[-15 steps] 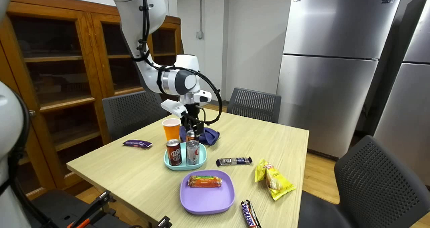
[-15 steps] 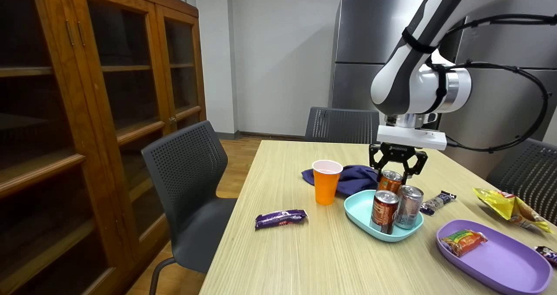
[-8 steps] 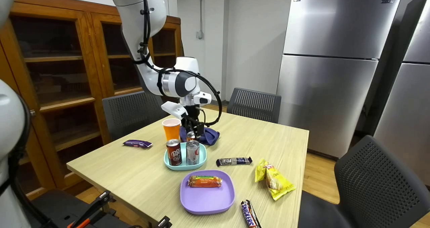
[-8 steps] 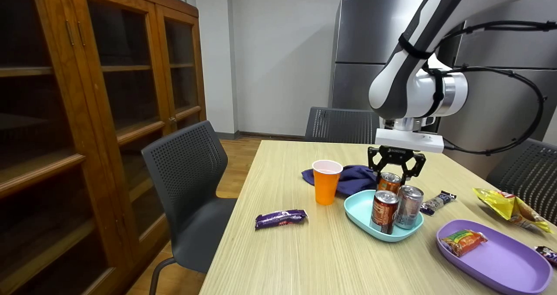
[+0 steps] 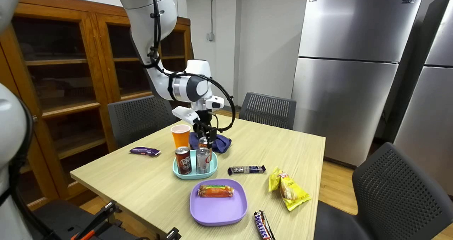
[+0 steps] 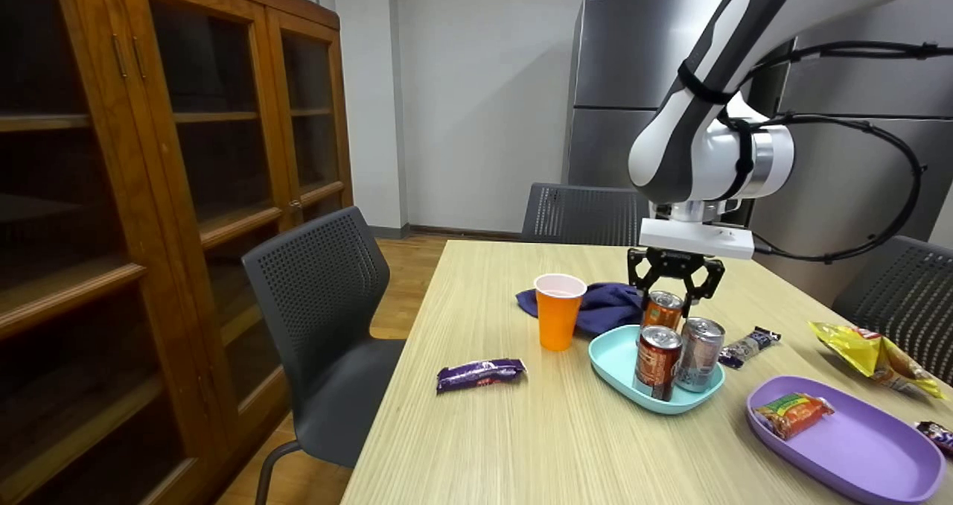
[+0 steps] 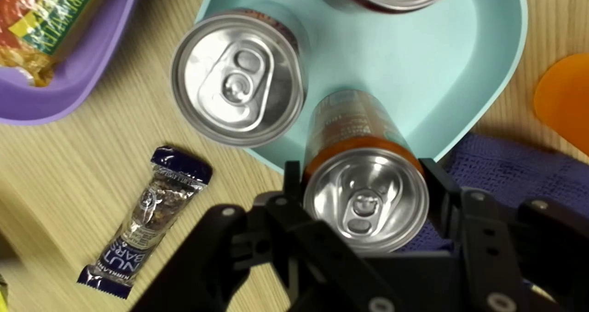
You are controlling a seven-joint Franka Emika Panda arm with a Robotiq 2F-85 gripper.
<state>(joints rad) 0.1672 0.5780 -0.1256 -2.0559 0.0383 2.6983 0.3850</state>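
Note:
My gripper (image 7: pixel 361 174) is shut around an orange soda can (image 7: pixel 368 201), with one finger (image 7: pixel 292 178) against each side below the lid. The can is upright but leans slightly in the wrist view. Its base is over or on the teal tray (image 7: pixel 391 59); contact cannot be told, as the exterior views hide its lower part. A silver can (image 7: pixel 239 79) stands close beside it on the tray. A dark red can (image 5: pixel 183 160) also stands there, and only its top edge shows in the wrist view. In an exterior view both cans stand before the orange can (image 6: pixel 663 311).
An orange cup (image 6: pixel 560 319) and a dark blue cloth (image 6: pixel 610 307) lie close behind the tray. A purple tray (image 5: pixel 219 211) holds a granola bar (image 5: pixel 216 190). Around are a nut bar (image 5: pixel 246 169), a yellow bag (image 5: pixel 290 190), and a purple-wrapped bar (image 5: pixel 145 151).
The gripper and the orange can have shifted slightly together, rightward in one view and leftward in another. The arm first came down a little. The other cans and the tray stay put.

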